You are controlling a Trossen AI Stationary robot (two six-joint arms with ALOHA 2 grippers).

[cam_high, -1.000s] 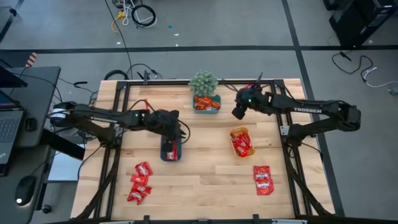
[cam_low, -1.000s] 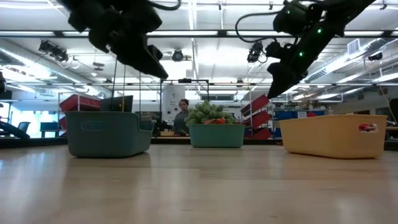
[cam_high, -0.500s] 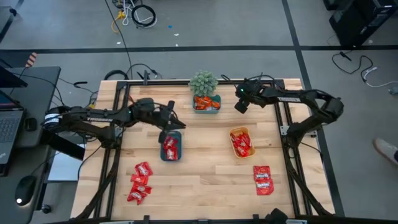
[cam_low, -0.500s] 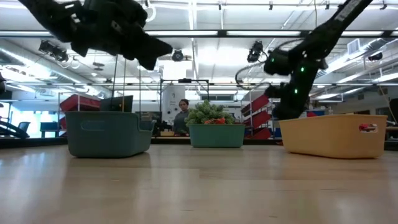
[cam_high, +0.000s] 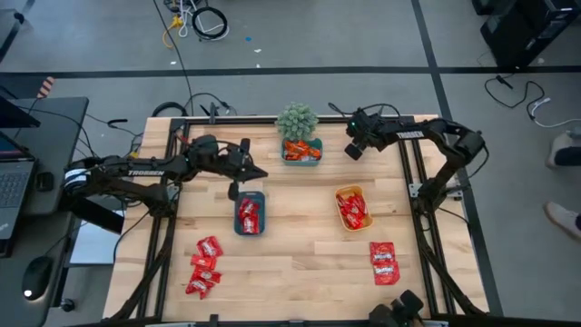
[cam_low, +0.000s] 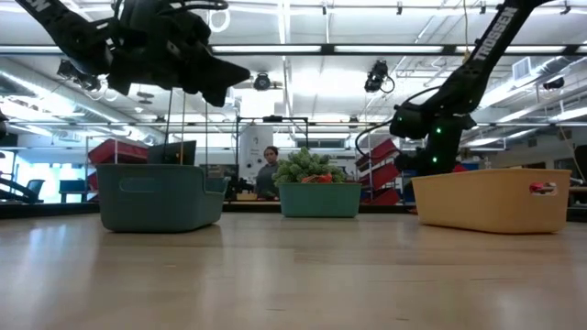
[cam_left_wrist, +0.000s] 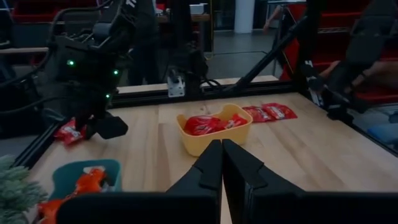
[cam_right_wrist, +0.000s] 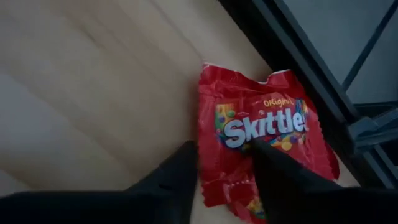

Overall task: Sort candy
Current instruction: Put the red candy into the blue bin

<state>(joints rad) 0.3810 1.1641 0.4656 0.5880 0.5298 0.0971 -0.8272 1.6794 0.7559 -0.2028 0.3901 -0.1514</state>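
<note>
My right gripper (cam_high: 352, 151) is open, low over the table's far right corner. Its fingers straddle one edge of a red Skittles packet (cam_right_wrist: 267, 140) lying flat on the wood beside the table frame. That packet (cam_left_wrist: 68, 132) also shows under the right gripper in the left wrist view. My left gripper (cam_high: 254, 173) is shut and empty, raised just beyond the far end of the blue tray (cam_high: 238, 225), which holds red candy (cam_high: 249, 214). More red packets lie in a near left pile (cam_high: 204, 266) and a near right pile (cam_high: 383, 262). My right gripper (cam_right_wrist: 224, 148) comes down slanting from above. One finger (cam_right_wrist: 177, 177) is over bare wood and the other finger (cam_right_wrist: 277, 177) is over the packet's printed face (cam_right_wrist: 249, 134). I cannot tell whether either finger touches the packet, which lies flat.
A yellow tray (cam_high: 341, 193) with red candy sits right of centre. A teal tray (cam_high: 316, 156) with orange candy stands at the far edge, a small green plant (cam_high: 298, 120) behind it. Black frame rails run along the table's edges. People show in the room behind.
My left gripper has risen from over the blue tray and drawn back toward the far edge, leaving the candy in the tray in view. My right gripper has moved toward the far right corner and come down low near the table.
</note>
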